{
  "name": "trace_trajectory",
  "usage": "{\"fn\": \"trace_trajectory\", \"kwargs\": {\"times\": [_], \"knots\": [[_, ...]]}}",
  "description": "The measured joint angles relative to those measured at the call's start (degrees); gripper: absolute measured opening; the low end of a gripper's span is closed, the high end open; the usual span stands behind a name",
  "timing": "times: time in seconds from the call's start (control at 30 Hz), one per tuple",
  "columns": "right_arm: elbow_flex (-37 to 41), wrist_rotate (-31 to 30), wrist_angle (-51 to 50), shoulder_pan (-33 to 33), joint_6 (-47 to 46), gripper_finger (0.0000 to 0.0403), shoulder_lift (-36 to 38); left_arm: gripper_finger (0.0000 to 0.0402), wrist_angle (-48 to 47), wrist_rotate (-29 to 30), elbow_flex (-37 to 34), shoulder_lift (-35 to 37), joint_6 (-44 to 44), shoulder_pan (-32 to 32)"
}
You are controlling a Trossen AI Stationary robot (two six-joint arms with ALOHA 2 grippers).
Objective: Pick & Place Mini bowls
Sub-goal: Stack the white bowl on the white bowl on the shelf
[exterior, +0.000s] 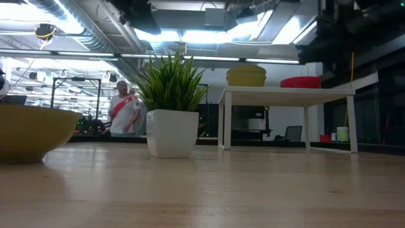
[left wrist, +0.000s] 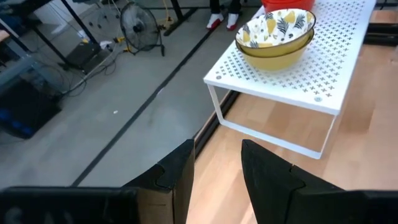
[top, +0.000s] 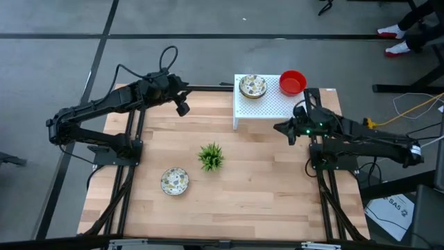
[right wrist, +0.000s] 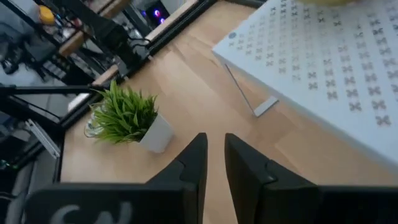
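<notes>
A white perforated shelf point(top: 270, 107) stands at the table's far right. On it sit a cream patterned bowl point(top: 252, 86) with a yellow outside point(left wrist: 277, 34), which seems nested in a second one, and a red bowl point(top: 292, 82) to its right. Another patterned bowl point(top: 174, 181) rests on the table, near left of the plant. My left gripper point(left wrist: 216, 163) hovers open at the far edge, left of the shelf. My right gripper point(right wrist: 213, 152) hovers by the shelf's near right corner, open by a narrow gap. Both hold nothing.
A small green plant in a white pot point(top: 211, 157) stands mid-table, between the near bowl and the shelf. Bare wood lies on the table's near right point(top: 277, 187). A person point(exterior: 123, 114) stands in the room far behind the table.
</notes>
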State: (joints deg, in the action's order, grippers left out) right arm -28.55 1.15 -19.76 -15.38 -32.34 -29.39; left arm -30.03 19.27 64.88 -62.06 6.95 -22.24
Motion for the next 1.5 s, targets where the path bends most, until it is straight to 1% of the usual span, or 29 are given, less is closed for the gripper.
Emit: {"fn": "trace_trajectory", "kwargs": {"times": [0.23,0.47,0.57,0.67,0.87,1.0,1.07,1.23,1.5], "knots": [[8.31,-0.04,6.56,1.35,-0.68,0.0056,8.83,0.0127,-1.88,-3.77,0.00,0.00,-3.98,0.00],[20.49,-0.11,22.36,4.25,-4.53,0.0056,15.43,0.0127,-2.00,-4.40,0.00,0.00,-4.75,0.00],[25.31,-1.59,27.79,5.65,-6.42,0.0056,17.22,0.0127,-1.99,-4.40,0.00,0.00,-4.74,0.00],[28.17,-3.93,31.31,7.43,-7.04,0.0056,18.32,0.0127,-1.98,-4.40,0.00,0.00,-4.75,0.00],[28.23,-7.09,30.87,11.80,-4.18,0.0056,18.69,0.0127,-1.96,-4.40,0.00,0.00,-4.73,0.00],[28.23,-10.54,25.98,14.01,-2.00,0.0056,18.68,0.0127,-1.96,-4.46,0.00,0.00,-4.94,0.00],[28.23,-12.24,22.54,14.87,-3.04,0.0056,18.65,0.0127,-1.96,-5.47,0.00,0.00,-5.53,0.00],[28.16,-12.58,22.85,16.68,-1.72,0.0056,18.27,0.0127,-1.96,-7.32,0.00,0.00,-6.24,0.00],[28.16,-12.26,22.83,17.62,2.27,0.0056,18.27,0.0127,-3.02,-7.41,0.00,0.00,-6.28,0.02]]}}
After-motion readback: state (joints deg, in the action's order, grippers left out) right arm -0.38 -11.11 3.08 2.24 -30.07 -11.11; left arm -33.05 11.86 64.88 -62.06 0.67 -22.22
